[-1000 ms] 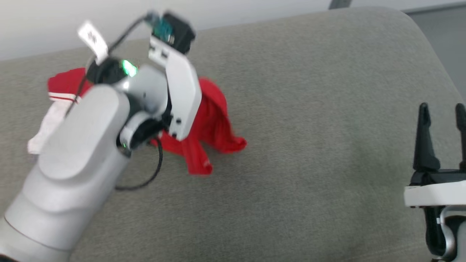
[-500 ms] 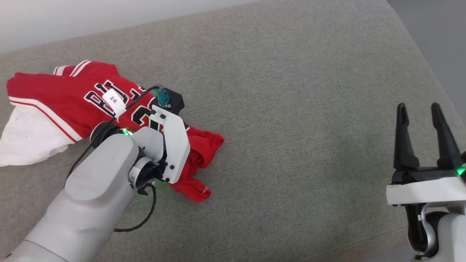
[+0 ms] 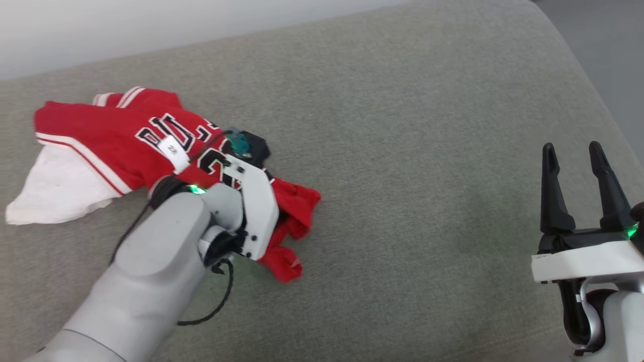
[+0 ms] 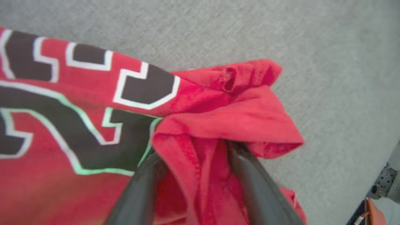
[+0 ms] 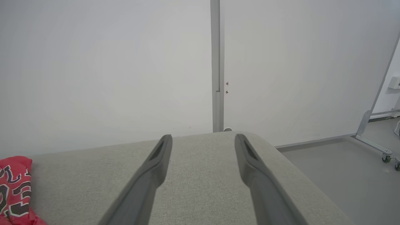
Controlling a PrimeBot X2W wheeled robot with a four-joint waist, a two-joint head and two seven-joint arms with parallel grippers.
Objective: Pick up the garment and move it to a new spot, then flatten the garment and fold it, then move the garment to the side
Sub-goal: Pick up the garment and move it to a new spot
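The garment (image 3: 100, 136), a red jersey with black white-outlined letters and a white sleeve, lies crumpled on the left of the grey cushion (image 3: 402, 176). My left wrist (image 3: 251, 211) hangs over its right end and hides the fingers from the head camera. The left wrist camera looks down on the lettered garment (image 4: 78, 93). There my left gripper (image 4: 195, 150) is open, jaws spread, with a loose red fold lying between them and over the tips. My right gripper (image 3: 571, 148) stands open and empty at the lower right, far from the cloth. Beyond the open right gripper (image 5: 203, 139), the garment (image 5: 15, 187) peeks in at the left edge.
The cushion's rounded right edge (image 3: 598, 100) drops to grey floor. A white wall runs along its far side (image 3: 151, 30). A wheeled metal stand foot (image 5: 375, 147) sits on the floor to the right. Bare cushion lies between the garment and my right gripper.
The garment came down from a hanging bunch and now lies spread on the cushion. My left gripper's jaws have opened around the fold. The head camera shifted; the right gripper stays open.
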